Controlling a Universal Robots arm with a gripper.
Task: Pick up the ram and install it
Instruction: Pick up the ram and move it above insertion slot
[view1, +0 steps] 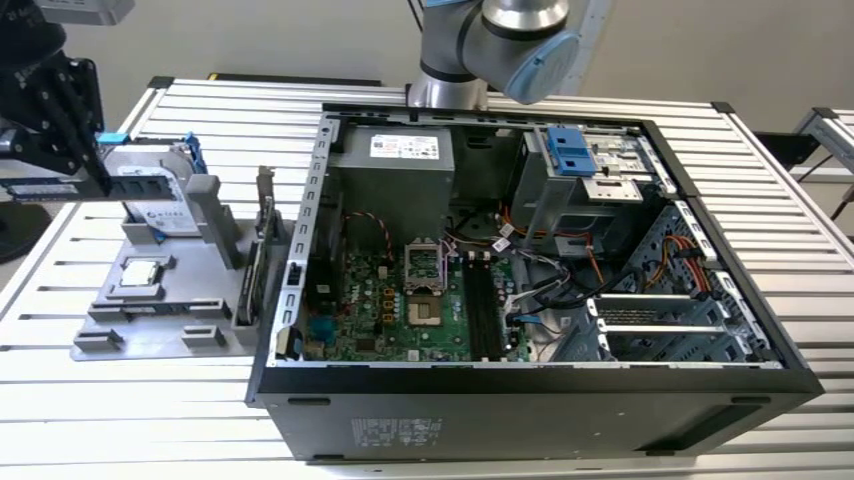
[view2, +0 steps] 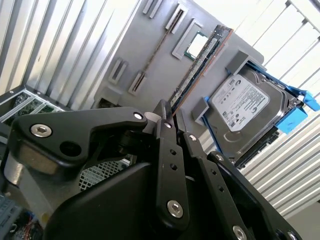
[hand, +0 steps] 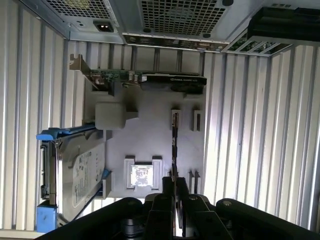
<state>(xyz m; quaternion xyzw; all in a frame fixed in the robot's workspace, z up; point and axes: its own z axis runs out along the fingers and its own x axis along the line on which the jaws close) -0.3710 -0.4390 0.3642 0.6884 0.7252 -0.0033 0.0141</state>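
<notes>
The ram (view1: 140, 186) is a slim greenish stick with dark chips, held level above the grey holder tray (view1: 160, 320) at the exterior view's left. My gripper (view1: 96, 183) is shut on it near its middle. In both wrist views the ram (view2: 200, 65) (hand: 174, 145) runs out edge-on from between the black fingers (view2: 161, 131) (hand: 163, 200) over the tray. The open computer case (view1: 534, 400) lies to the exterior view's right, with its motherboard's long black memory slots (view1: 478, 310) facing up.
On the tray stand a silver hard drive in a blue frame (view1: 158, 212) (view2: 240, 110), a processor chip (view1: 140, 275) (hand: 141, 176) and an upright card with a metal bracket (view1: 263, 250) (hand: 150, 80). Cables and a drive cage (view1: 587, 170) crowd the case. The arm's base (view1: 494, 50) rises behind it.
</notes>
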